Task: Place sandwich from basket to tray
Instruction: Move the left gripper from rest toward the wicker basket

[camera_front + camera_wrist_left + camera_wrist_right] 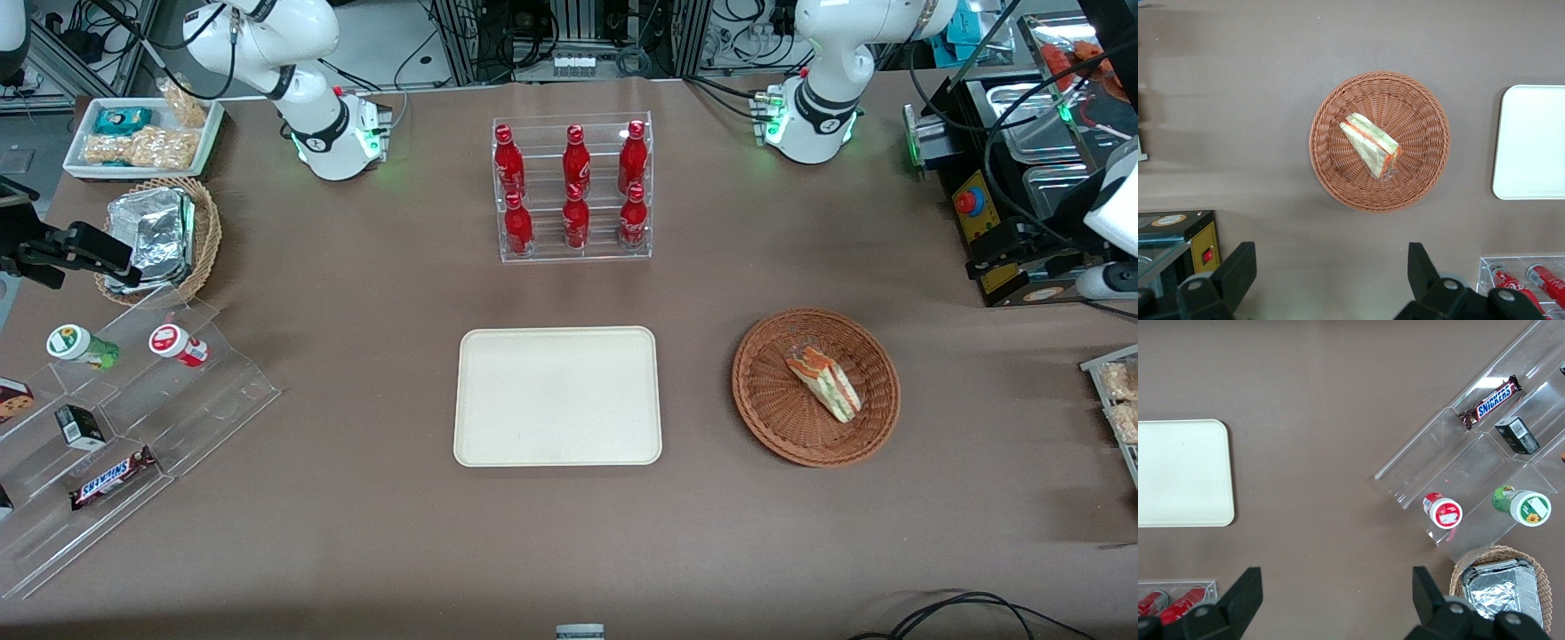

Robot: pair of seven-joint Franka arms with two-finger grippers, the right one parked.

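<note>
The sandwich (822,382) (1369,143), a wrapped triangular wedge with red, orange and green layers, lies in the shallow reddish-brown wicker basket (756,400) (1331,180). The cream tray (557,396) (1531,143) lies flat beside the basket, toward the parked arm's end, with nothing on it. My gripper (1331,267) hangs high above the bare table, farther from the front camera than the basket. Its fingers (1238,267) stand wide open and hold nothing.
A clear rack of red bottles (573,191) (1525,277) stands farther from the front camera than the tray. A black box with a red button (978,204) (1178,240) sits at the working arm's end. A clear stepped stand with snacks (116,400) and a tan basket of foil packs (164,236) are at the parked arm's end.
</note>
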